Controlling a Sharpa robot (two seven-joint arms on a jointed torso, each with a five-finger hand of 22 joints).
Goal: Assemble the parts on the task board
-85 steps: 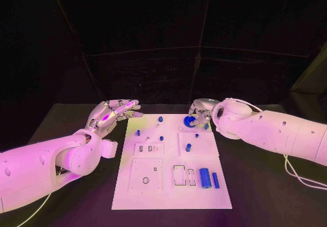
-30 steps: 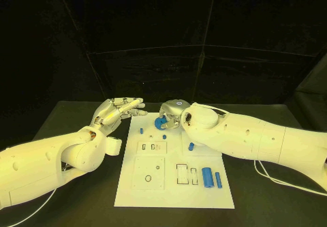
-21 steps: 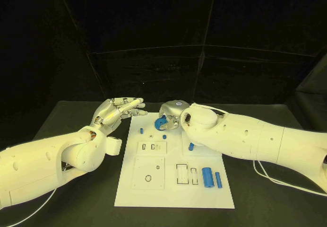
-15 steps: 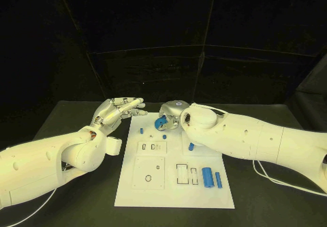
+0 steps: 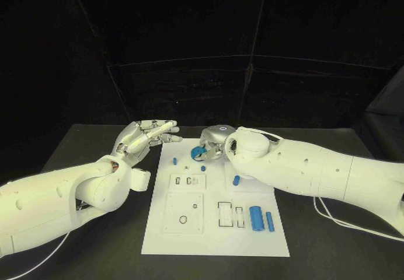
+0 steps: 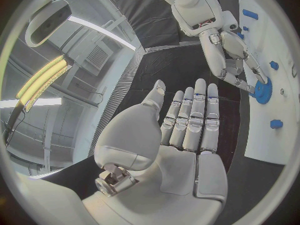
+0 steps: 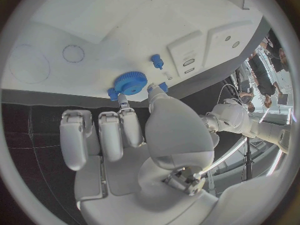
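Observation:
At the far end of the white task board (image 5: 215, 233), my right hand (image 5: 215, 142) pinches a blue gear (image 5: 198, 153) between thumb and a finger. In the right wrist view the gear (image 7: 130, 81) hangs from the fingertips close over the board (image 7: 125, 25), near a small blue peg (image 7: 156, 61); whether it touches the board I cannot tell. My left hand (image 5: 147, 136) hovers off the board's far left corner, palm flat, fingers straight and empty. The left wrist view shows that palm (image 6: 181, 135) facing the right hand (image 6: 231, 55) and the gear (image 6: 262, 91).
Small blue pegs (image 5: 175, 160) (image 5: 203, 168) stand near the gear, and another (image 5: 236, 181) stands mid-board. Two blue cylinders (image 5: 255, 218) (image 5: 270, 221) lie at the near right beside rectangular slots (image 5: 222, 214). A plate with an oval hole (image 5: 182, 220) sits at the near left.
My right hand has carried the gear leftward along the board's far end; over the last second it only edged slightly. The left hand has stayed in place.

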